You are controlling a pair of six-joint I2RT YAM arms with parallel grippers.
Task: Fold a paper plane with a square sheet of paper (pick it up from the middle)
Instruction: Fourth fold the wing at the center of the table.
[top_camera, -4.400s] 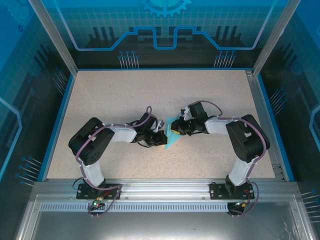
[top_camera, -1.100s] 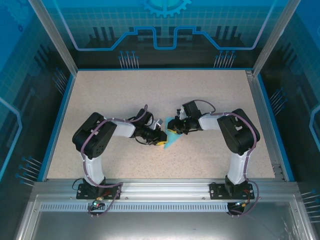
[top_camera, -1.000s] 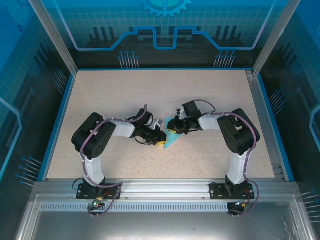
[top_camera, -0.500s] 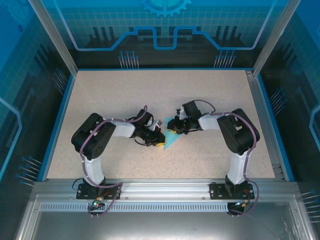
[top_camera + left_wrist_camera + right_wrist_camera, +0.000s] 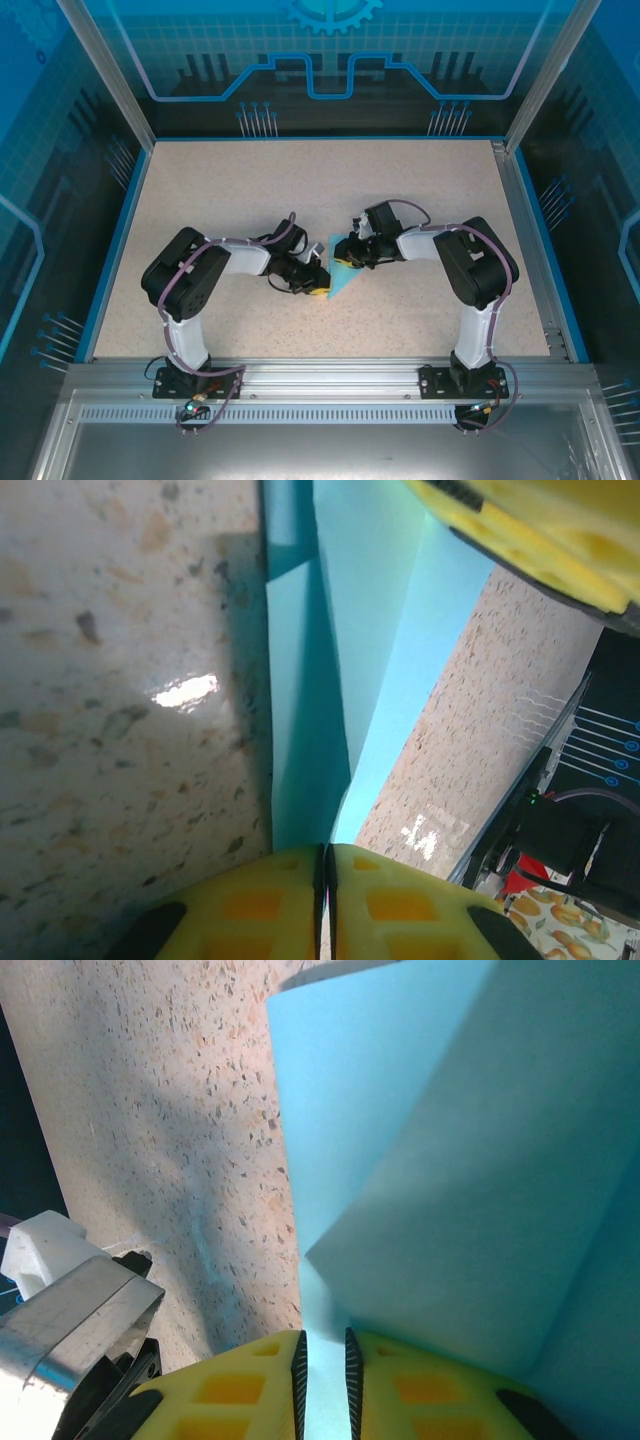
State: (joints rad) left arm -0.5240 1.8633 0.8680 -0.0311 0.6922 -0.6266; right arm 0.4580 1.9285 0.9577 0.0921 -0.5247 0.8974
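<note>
My left jaws pinch the folded paper (image 5: 343,280) and my right jaws press on it part open, close together over the speckled tabletop (image 5: 300,190).

black-and-white arms (image 5: 243,260), purple cables (image 5: 288,226), yellow tool pads (image 5: 400,905)

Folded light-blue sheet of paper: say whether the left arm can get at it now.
Probably yes: the left fingers are shut on an edge of the folded light-blue sheet of paper; the right fingers rest part open on it, leaving that side free.
</note>
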